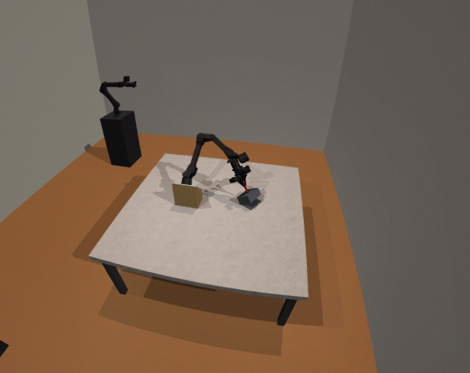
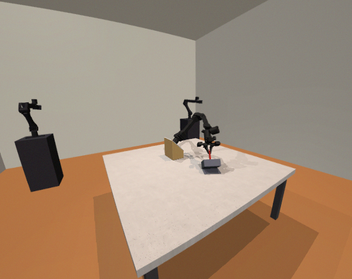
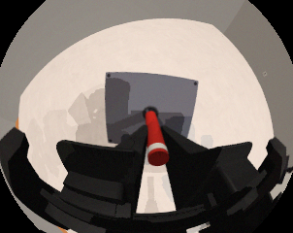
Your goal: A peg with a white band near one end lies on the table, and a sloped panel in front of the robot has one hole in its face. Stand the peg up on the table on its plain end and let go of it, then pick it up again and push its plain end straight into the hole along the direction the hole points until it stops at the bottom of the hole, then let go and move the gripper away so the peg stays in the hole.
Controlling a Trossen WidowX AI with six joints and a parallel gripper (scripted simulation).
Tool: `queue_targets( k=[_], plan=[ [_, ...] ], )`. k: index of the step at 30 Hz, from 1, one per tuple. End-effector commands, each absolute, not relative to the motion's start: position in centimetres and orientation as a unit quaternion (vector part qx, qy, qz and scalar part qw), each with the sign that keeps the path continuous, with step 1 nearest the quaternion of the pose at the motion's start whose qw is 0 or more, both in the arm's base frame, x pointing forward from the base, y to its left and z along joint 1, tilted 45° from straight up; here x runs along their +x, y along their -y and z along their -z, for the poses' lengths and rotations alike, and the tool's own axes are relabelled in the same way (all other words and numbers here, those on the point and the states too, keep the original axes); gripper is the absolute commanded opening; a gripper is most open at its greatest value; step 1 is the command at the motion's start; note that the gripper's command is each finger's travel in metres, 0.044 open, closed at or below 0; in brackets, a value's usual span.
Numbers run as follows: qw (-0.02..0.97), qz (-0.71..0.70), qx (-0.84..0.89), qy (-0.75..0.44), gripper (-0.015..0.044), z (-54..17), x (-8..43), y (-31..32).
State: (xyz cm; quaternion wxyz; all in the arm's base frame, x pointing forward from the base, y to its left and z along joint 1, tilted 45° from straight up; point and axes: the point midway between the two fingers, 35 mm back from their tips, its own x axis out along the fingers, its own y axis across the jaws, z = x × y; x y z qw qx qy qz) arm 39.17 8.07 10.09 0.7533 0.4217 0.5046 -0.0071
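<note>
The red peg (image 1: pixel 245 187) (image 2: pixel 209 155) (image 3: pixel 154 127) is held between the fingers, its white-banded end toward the wrist camera and its plain end toward the panel. My gripper (image 1: pixel 244 183) (image 2: pixel 209 151) (image 3: pixel 155 136) is shut on the peg, just above the grey sloped panel (image 1: pixel 247 198) (image 2: pixel 211 163) (image 3: pixel 153 89). In the wrist view the plain end overlaps the dark hole (image 3: pixel 146 110) in the panel's face. How deep the end sits, if it is in at all, I cannot tell. The fingers and peg hide the panel's lower edge in part.
A tan wedge-shaped block (image 1: pixel 186 196) (image 2: pixel 173 150) stands on the white table (image 1: pixel 203 245) (image 2: pixel 170 186) near the arm's base. Other arms on dark pedestals (image 1: pixel 121 138) (image 2: pixel 40 162) stand off the table.
</note>
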Motion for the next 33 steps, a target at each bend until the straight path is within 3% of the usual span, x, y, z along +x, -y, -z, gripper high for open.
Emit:
queue_targets(
  k=[1, 33],
  plan=[
    [0.753, 0.007, 0.422, -0.505, 0.0000, -9.9, 39.3, -8.2],
    [0.753, 0.007, 0.422, -0.505, 0.0000, -8.2, 40.2, -9.0]
  ],
)
